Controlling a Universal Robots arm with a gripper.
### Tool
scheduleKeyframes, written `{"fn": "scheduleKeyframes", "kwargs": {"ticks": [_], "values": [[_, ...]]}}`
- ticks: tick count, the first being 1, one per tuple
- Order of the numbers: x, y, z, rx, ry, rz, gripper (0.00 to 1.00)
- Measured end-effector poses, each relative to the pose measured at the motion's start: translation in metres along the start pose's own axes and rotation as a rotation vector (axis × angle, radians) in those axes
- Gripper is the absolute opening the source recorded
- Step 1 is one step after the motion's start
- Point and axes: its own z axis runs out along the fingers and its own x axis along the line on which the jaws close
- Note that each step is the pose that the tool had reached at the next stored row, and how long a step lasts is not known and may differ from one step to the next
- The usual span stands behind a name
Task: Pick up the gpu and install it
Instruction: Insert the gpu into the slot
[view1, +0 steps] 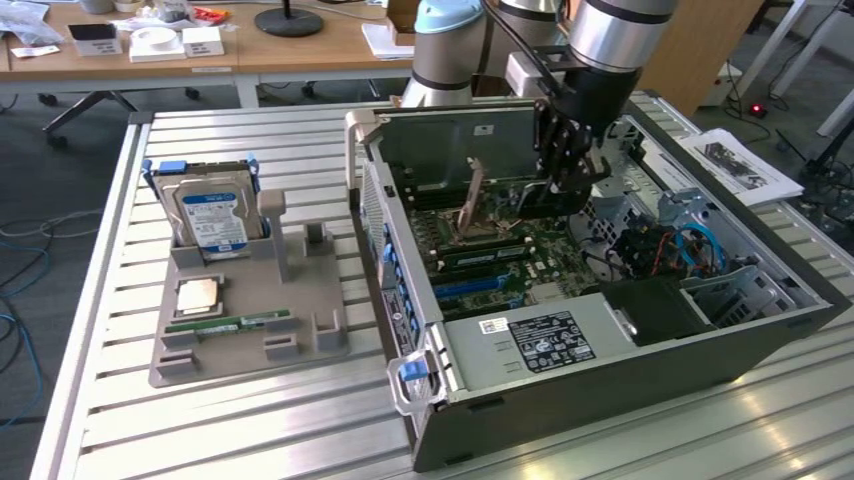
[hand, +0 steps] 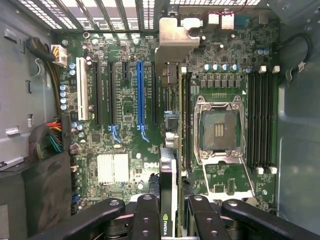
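Wrist view: holds thin dark gpu (hand: 168, 170) edge-on, clamped in gripper (hand: 171, 201), silver bracket (hand: 172, 37) at far end, above green motherboard (hand: 125, 115).

Pincer (view1: 567, 182) clamped — arm (view1: 617, 40) pointing down.

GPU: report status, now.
End effector shut on gpu, inside the case. The gpu edge-on over motherboard, beside blue slot; seating unclear. Nothing visible in the way.
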Motion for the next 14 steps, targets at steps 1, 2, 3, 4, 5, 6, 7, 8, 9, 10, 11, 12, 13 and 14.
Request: {"fn": "scheduleKeyframes", "kwargs": {"ticks": [1,2,3,4,5,6,7,8,9,10,11,12,13,14], "values": [[0.0001,0.0000,0.0008,-0.0001,0.0003,0.000,0.27],[0.0001,0.0000,0.0019,-0.0001,0.0002,0.000,0.27],[0.0001,0.0000,0.0029,-0.0001,0.0003,0.000,0.27],[0.0002,0.0000,0.0039,-0.0001,0.0003,0.000,0.27],[0.0002,0.0001,0.0049,-0.0001,0.0004,0.000,0.27],[0.0003,0.0001,0.0061,-0.0001,0.0002,0.000,0.27],[0.0003,0.0001,0.0070,-0.0001,0.0003,0.000,0.27],[0.0003,0.0001,0.0078,-0.0001,0.0004,0.000,0.27],[0.0004,0.0001,0.0083,-0.0001,0.0004,0.000,0.27],[0.0004,0.0002,0.0084,-0.0002,0.0006,0.000,0.27],[0.0004,0.0001,0.0084,-0.0002,0.0007,0.000,0.27],[0.0004,0.0002,0.0085,-0.0002,0.0007,0.000,0.27],[0.0004,0.0001,0.0086,-0.0001,0.0004,0.000,0.27],[0.0004,0.0001,0.0086,-0.0001,0.0004,0.000,0.27]]}}
